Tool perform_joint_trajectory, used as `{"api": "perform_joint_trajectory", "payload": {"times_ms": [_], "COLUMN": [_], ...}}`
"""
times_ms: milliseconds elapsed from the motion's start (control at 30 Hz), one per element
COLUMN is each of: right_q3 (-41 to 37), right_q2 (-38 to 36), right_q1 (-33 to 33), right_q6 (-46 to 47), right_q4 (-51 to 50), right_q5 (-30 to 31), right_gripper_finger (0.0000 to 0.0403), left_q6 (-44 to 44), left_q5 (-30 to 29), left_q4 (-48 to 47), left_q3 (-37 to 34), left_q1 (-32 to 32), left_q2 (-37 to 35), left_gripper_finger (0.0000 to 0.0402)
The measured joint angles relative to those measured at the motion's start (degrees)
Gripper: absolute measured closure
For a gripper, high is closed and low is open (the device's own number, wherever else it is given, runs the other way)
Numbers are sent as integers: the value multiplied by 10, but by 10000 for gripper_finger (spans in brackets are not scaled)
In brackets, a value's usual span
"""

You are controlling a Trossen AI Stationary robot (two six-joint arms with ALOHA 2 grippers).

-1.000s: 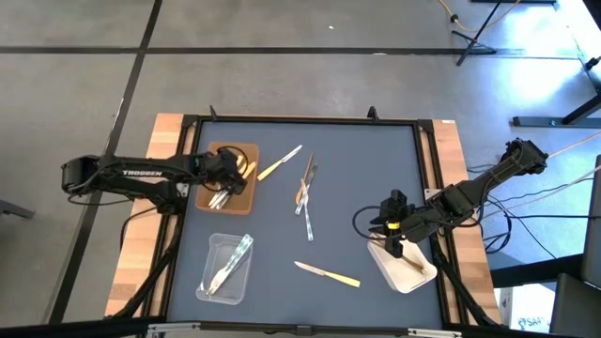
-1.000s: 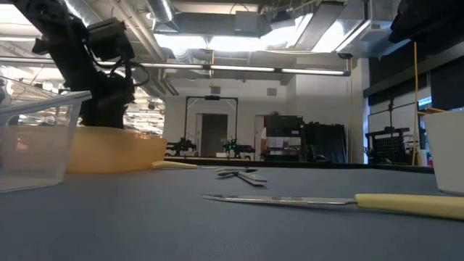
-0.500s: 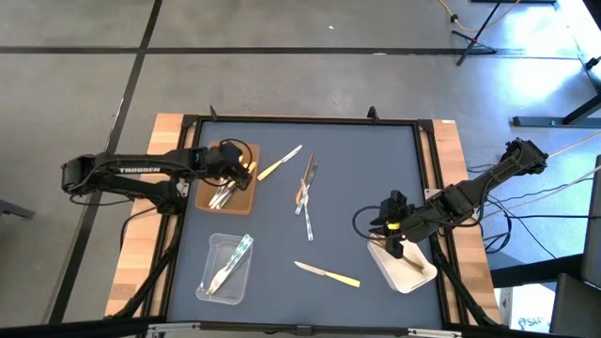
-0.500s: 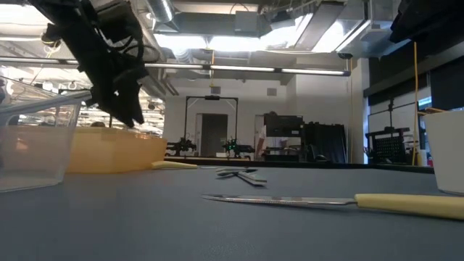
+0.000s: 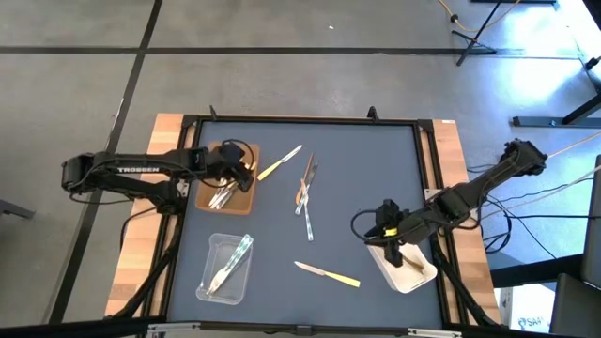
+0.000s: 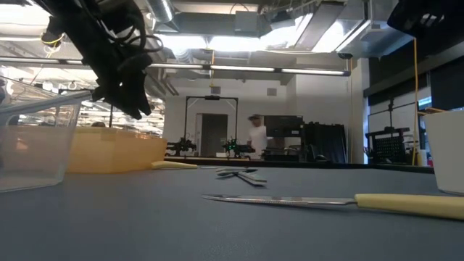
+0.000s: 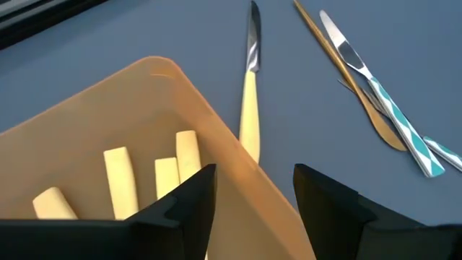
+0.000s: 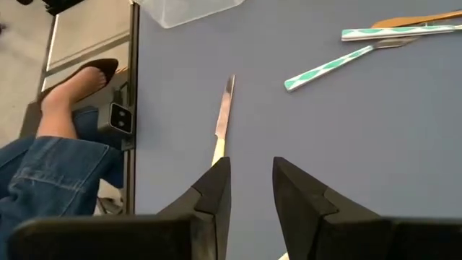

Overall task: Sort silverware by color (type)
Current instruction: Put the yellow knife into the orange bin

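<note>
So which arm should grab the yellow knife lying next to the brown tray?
Probably the left. Its open tool hangs over the brown tray, close beside that yellow knife. The right tool is far across the mat, by the white tray.

A brown tray (image 5: 238, 199) sits at the bench's (image 5: 357, 169) left edge, a clear tray (image 5: 214, 279) nearer the front, a white tray (image 5: 413, 275) at right. A person's jeans-clad leg (image 8: 50, 170) shows beside the bench.
</note>
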Motion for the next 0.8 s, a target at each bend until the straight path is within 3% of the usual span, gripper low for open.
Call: {"api": "perform_joint_trajectory", "payload": {"times_ms": [233,433,633,800], "right_q3": [0,0,0,0], "right_q2": [57,115,164,192], "right_q1": [0,0,0,0], "right_q6": [-31,-45,-45,-37], "right_q4": [100,158,198,222], "right_q5": [-36,-134,-190,-199], "right_gripper_finger": [310,310,310,310], "left_q6": [-4,-17,-17,-17], "left_q5": [0,-1,-7,-26], "left_q4": [2,2,2,2], "left_q3": [0,0,0,0], "left_q1": [-21,-40,-60,-74], "left_q2": [0,0,0,0], "left_gripper_finger": [223,223,223,223]}}
